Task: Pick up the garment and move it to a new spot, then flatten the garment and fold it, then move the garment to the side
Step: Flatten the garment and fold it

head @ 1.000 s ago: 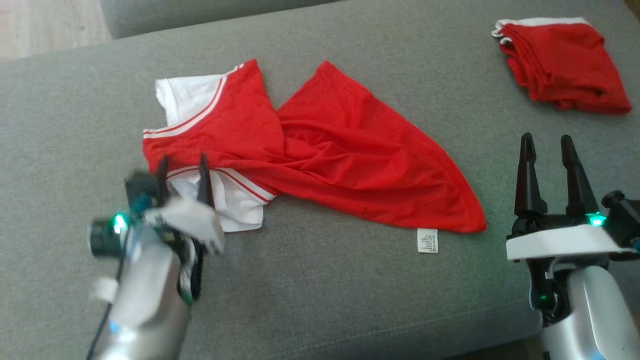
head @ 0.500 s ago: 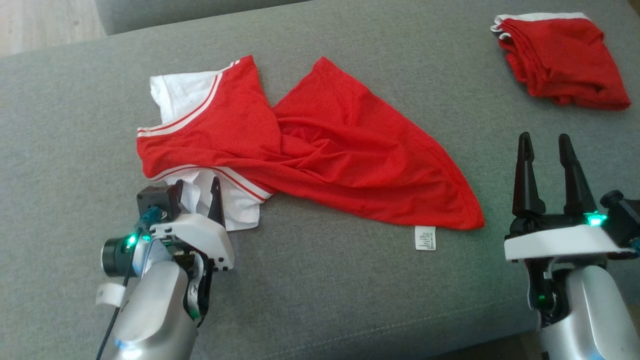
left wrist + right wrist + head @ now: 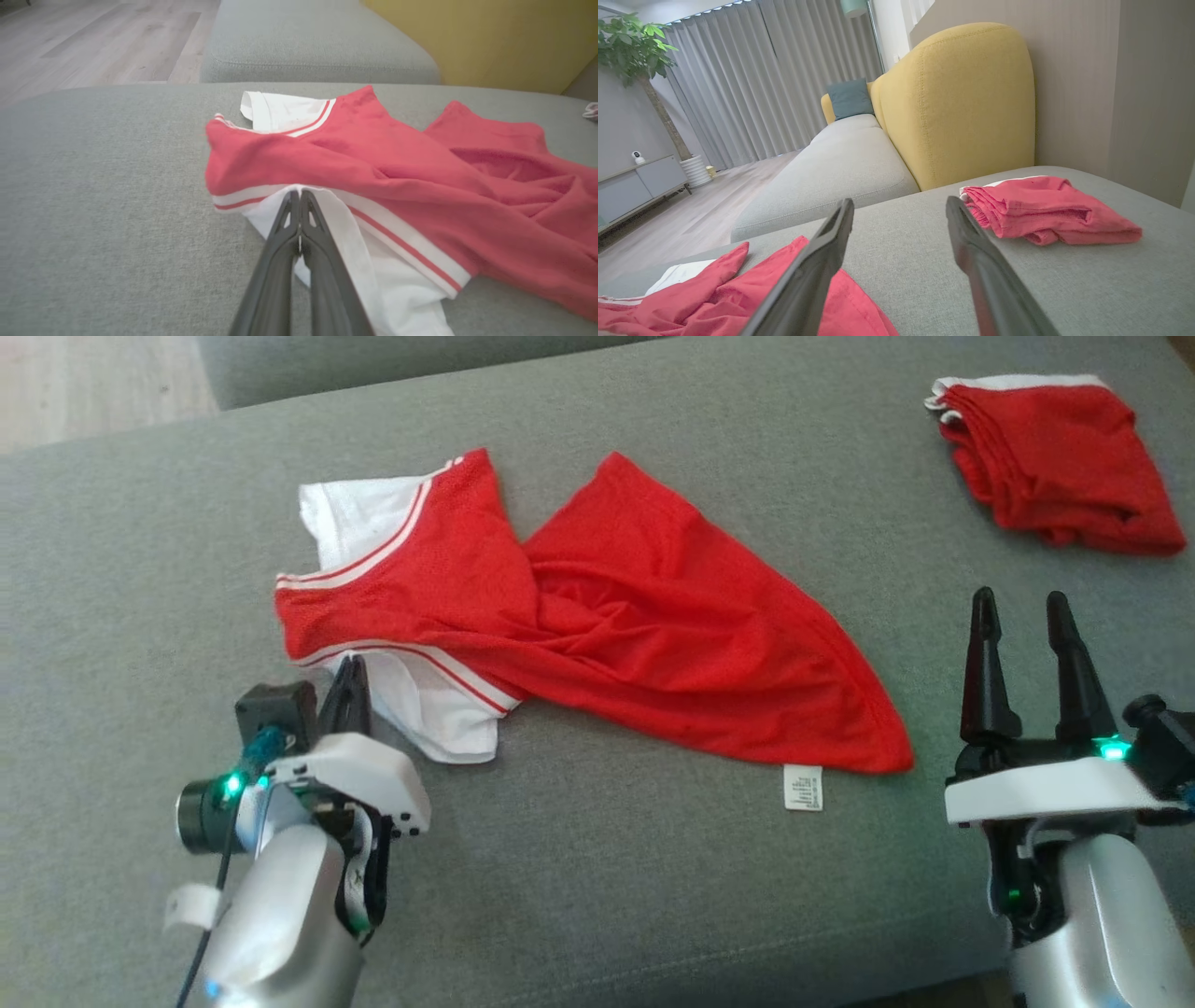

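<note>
A red garment with white sleeves and striped trim lies crumpled and twisted on the grey couch seat. Its near white sleeve lies at the lower left, and a white label hangs at its hem. My left gripper is shut, its tips at that sleeve's edge. In the left wrist view the two fingers press together with white cloth of the garment at their tips. My right gripper stands open above bare cushion, right of the hem, with nothing between its fingers.
A second red garment, folded, lies at the far right of the seat; it also shows in the right wrist view. Another grey cushion and a yellow backrest stand beyond. Wooden floor lies past the far left edge.
My left gripper has drawn back from over the shirt's edge to the near white sleeve and has shut there. The right arm has stayed put. The camera has shifted slightly.
</note>
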Available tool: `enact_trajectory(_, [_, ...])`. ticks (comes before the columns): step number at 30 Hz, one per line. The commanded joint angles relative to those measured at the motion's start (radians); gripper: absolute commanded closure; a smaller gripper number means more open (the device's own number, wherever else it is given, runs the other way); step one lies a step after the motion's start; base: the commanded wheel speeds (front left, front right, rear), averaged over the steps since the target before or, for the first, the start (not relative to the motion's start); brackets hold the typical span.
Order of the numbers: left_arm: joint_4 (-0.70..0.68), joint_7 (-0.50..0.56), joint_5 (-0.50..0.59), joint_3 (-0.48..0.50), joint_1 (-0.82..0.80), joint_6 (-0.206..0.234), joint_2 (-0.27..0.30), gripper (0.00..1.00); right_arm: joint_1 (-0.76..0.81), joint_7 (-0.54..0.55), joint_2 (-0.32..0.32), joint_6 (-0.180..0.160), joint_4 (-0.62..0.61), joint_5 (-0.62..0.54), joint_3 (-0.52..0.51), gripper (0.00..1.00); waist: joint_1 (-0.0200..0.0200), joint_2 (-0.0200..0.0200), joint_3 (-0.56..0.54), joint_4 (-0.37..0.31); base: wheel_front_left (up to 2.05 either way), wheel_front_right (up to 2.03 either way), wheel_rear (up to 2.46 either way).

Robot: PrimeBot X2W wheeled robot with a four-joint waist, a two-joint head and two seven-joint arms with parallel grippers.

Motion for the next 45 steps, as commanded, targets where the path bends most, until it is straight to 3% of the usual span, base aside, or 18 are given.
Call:
enact_trajectory(1, [-0.058, -0.019, -0.010, 0.035, 0.009, -0.002, 0.022, 1.00, -0.012, -0.011, -0.005, -0.001, -0.028, 0.003, 0.021, 0.00, 0.0000, 0.0000, -0.013, 0.018, 0.00, 0.00, 0.00])
enact_trajectory(12, [-0.262, -0.020, -0.042, 0.043, 0.234, 0.019, 0.054, 1.00, 0.026, 0.021, -0.005, -0.001, -0.033, -0.027, 0.021, 0.00, 0.0000, 0.0000, -0.049, 0.084, 0.00, 0.00, 0.00])
enact_trajectory(20, [-0.257, -0.029, -0.071, 0.058, 0.321, 0.028, 0.058, 1.00, 0.060, 0.033, -0.005, -0.001, -0.037, -0.037, 0.023, 0.00, 0.0000, 0.0000, -0.059, 0.102, 0.00, 0.00, 0.00])
enact_trajectory(21, [-0.249, -0.033, -0.074, 0.060, 0.327, 0.027, 0.058, 0.91, 0.066, 0.031, -0.005, -0.001, -0.038, -0.037, 0.022, 0.00, 0.0000, 0.0000, -0.062, 0.103, 0.00, 0.00, 0.00])
enact_trajectory(23, [-0.237, -0.042, -0.080, 0.060, 0.340, 0.020, 0.058, 0.00, 0.080, 0.025, -0.005, -0.001, -0.039, -0.041, 0.022, 0.00, 0.0000, 0.0000, -0.069, 0.103, 0.00, 0.00, 0.00])
enact_trajectory(31, [-0.288, -0.086, -0.095, 0.104, 0.428, -0.005, 0.066, 0.00, 0.129, 0.006, -0.005, -0.001, -0.034, -0.089, 0.024, 0.00, 0.0000, 0.0000, -0.124, 0.088, 0.00, 0.00, 0.00])
enact_trajectory(38, [-0.436, -0.090, -0.048, 0.105, 0.458, -0.035, 0.034, 0.00, 0.141, -0.009, -0.005, -0.001, -0.030, -0.140, 0.040, 0.00, 0.0000, 0.0000, -0.181, 0.086, 0.00, 0.00, 0.00])
enact_trajectory(45, [-0.477, -0.090, -0.014, 0.100, 0.463, -0.071, 0.002, 0.00, 0.127, -0.024, -0.005, -0.001, -0.014, -0.140, 0.064, 0.00, 0.0000, 0.0000, -0.222, 0.090, 0.00, 0.00, 0.00])
